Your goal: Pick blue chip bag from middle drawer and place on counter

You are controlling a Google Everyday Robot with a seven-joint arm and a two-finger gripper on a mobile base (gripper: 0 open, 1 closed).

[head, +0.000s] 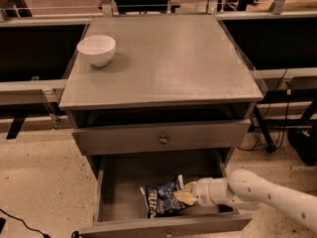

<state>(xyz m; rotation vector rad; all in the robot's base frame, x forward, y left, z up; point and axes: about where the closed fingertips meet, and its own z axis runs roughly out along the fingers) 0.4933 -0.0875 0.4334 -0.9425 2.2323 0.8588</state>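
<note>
Your pincer (186,197) reaches into the open middle drawer (124,182) to meet one end of the blue chip bag (161,200) lying there. Whether it grips, you cannot tell. The counter (168,63) above is the bag's destination.

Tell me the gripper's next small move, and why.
Probably a short lift straight up, provided the hold is firm. The gripper sits at the right end of the chip bag, which lies on the floor of the open drawer, so the bag must clear the drawer's walls before heading to the counter above.
</note>
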